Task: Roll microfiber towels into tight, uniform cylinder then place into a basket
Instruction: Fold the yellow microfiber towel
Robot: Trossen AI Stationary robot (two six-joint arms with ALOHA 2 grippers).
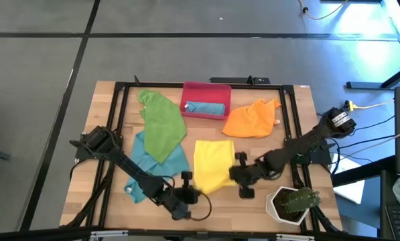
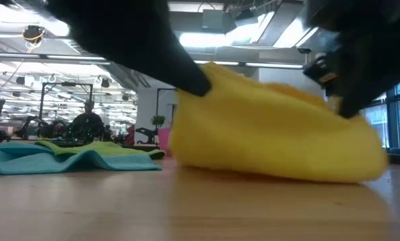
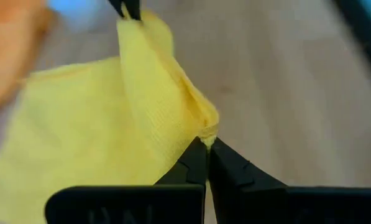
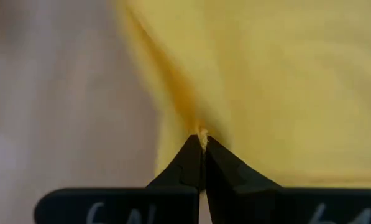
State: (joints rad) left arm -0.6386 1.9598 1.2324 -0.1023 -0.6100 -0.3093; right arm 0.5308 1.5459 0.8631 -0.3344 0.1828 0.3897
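Two grippers are engaged on one cloth at the near edge of the surface (image 1: 112,100). The left gripper (image 1: 194,195) has its jaws closed tight on the near left corner of the yellow towel (image 1: 212,164); the left wrist view shows a small tuft of fabric nipped between the two dark fingers (image 3: 194,167). The right gripper (image 1: 238,171) has its jaws likewise closed on the towel's near right edge, with a pinch of yellow cloth caught at the tips. Between the two grips the cloth is raised off the wood in a soft, rumpled hump, as the low view shows, and a folded ridge runs from one pinched point toward the other. The weave is fine and plain, uniform yellow.

Beside the right arm stands a white plant pot (image 1: 288,204) holding a green plant. Left of the yellow towel a teal towel (image 1: 145,169) lies flat, overlapped by the green towel (image 1: 162,124), which stretches farther back. The orange towel (image 1: 253,119) lies crumpled at the far right. Between green and orange, at the far edge, sits the red-pink basket (image 1: 206,90), with a teal-blue cloth (image 1: 206,107) inside it.
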